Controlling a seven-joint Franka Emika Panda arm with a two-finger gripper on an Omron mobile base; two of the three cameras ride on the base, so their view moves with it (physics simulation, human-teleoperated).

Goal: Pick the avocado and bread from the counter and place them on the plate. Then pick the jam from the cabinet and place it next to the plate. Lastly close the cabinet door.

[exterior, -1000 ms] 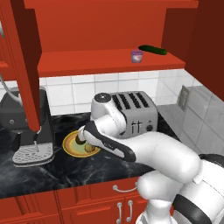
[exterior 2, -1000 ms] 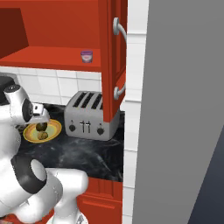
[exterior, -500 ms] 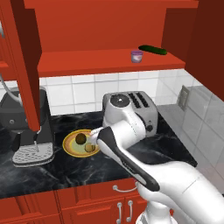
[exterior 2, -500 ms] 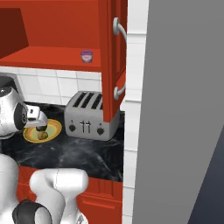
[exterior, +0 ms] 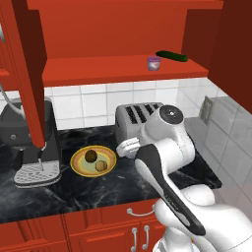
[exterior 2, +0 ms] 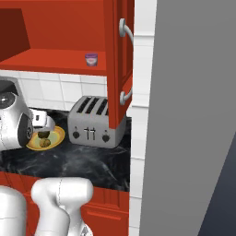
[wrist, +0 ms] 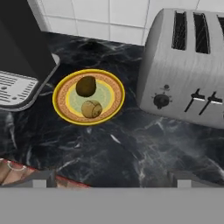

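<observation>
Hand view: avocado (wrist: 86, 86), bread (wrist: 91, 108) on plate (wrist: 61, 107).

On the black desk (wrist: 131, 148), bare room lies in front of the plate (wrist: 61, 107), which sits hemmed between the coffee machine (exterior: 29, 142) on one side and the toaster (wrist: 188, 74) on the other, under the open red shelf (exterior: 123, 69).
</observation>
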